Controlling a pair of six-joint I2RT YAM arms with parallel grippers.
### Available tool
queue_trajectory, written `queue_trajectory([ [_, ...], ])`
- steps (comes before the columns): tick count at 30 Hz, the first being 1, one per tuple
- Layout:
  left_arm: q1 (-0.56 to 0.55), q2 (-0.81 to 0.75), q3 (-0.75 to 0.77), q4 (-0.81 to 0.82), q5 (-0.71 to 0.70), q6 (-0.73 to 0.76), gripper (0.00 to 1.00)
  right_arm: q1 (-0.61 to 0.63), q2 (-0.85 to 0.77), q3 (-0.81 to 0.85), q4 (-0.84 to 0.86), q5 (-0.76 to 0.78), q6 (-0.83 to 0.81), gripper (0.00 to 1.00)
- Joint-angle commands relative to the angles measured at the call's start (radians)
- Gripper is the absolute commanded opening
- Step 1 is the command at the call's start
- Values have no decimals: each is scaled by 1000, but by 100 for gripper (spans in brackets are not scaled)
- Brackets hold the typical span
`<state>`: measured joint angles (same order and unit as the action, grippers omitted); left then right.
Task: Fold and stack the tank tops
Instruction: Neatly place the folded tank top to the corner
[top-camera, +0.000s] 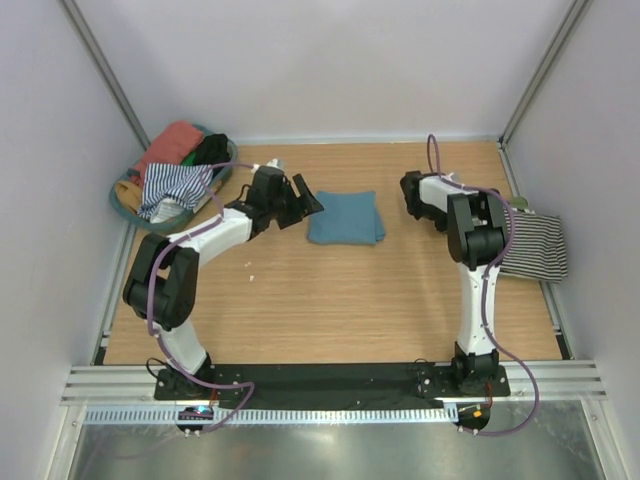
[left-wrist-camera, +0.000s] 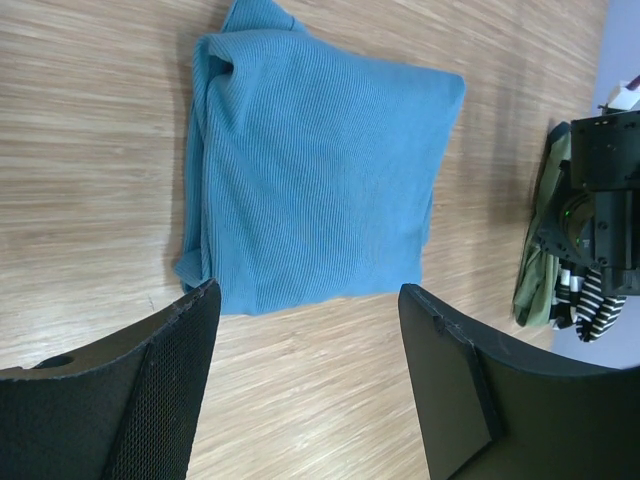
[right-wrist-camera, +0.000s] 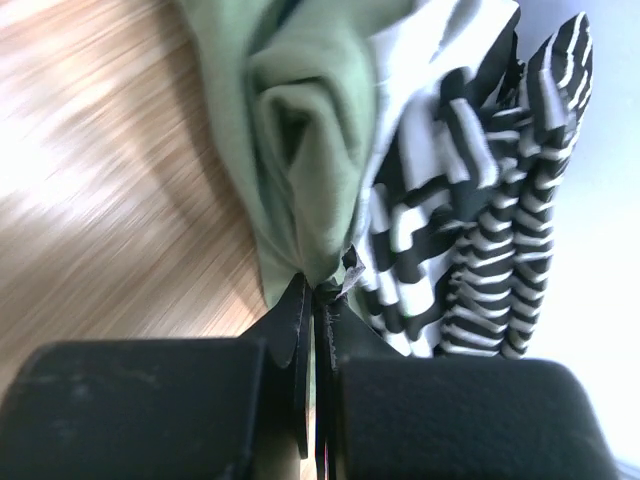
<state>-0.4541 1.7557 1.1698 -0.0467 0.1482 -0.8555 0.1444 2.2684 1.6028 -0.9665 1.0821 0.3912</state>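
Observation:
A folded teal blue tank top (top-camera: 345, 218) lies flat mid-table; it also shows in the left wrist view (left-wrist-camera: 315, 170). My left gripper (top-camera: 303, 196) is open and empty, just left of its edge, its jaws (left-wrist-camera: 308, 295) wide apart above the wood. My right gripper (right-wrist-camera: 318, 290) is shut on a bunch of the olive green tank top (right-wrist-camera: 300, 130), with a black-and-white striped tank top (right-wrist-camera: 480, 200) bunched against it. In the top view the striped top (top-camera: 535, 245) spreads at the table's right edge, and the right gripper is hidden under its arm.
A round teal basket (top-camera: 122, 210) at the back left holds more tops: coral (top-camera: 170, 145), striped (top-camera: 170, 188), black (top-camera: 210, 150), mustard (top-camera: 128, 190). White walls close the table on three sides. The right arm (left-wrist-camera: 600, 190) shows at the right of the left wrist view.

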Motion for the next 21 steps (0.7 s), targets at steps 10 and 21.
queue_trajectory([
  [10,22,-15,11,-41,-19,24,73,250,-165,-23,54,-174,31,1],
  [21,22,91,42,-44,-4,19,72,258,-305,-17,176,-523,-11,56],
])
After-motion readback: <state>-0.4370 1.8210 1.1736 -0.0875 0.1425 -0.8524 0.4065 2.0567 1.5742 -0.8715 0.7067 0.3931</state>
